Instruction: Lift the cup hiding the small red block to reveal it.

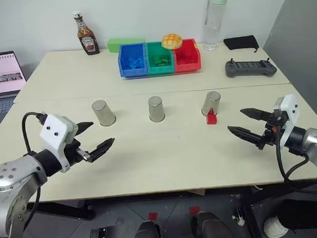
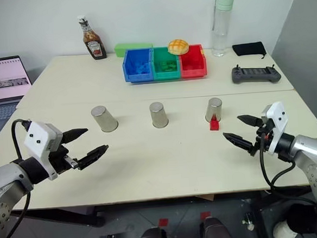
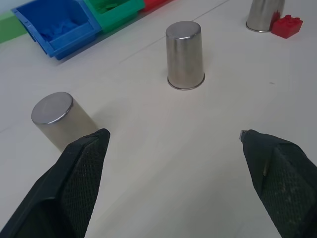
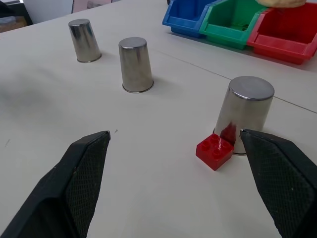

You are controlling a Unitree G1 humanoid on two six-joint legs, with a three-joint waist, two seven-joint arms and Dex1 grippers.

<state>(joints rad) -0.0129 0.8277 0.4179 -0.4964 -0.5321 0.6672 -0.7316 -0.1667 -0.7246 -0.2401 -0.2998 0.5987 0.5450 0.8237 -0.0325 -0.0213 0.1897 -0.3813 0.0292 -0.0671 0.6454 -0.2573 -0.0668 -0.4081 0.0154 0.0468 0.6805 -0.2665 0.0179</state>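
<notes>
Three identical silvery cups stand upside down in a row across the table: left cup (image 1: 103, 112), middle cup (image 1: 156, 109), right cup (image 1: 211, 103). The small red block (image 1: 212, 118) lies uncovered on the table, close against the near side of the right cup (image 4: 245, 114); the right wrist view shows the block (image 4: 214, 151) too. My left gripper (image 1: 100, 133) hovers open, nearer than the left cup and holding nothing. My right gripper (image 1: 236, 120) hovers open just right of the block, empty as well.
At the back stand a blue bin (image 1: 132, 60), a green bin (image 1: 159, 58) and a red bin (image 1: 187, 56) with a bun (image 1: 171, 40) on top. A ketchup bottle (image 1: 87, 35), a water bottle (image 1: 216, 19), a controller (image 1: 250, 68) and a laptop (image 1: 0, 75) are around them.
</notes>
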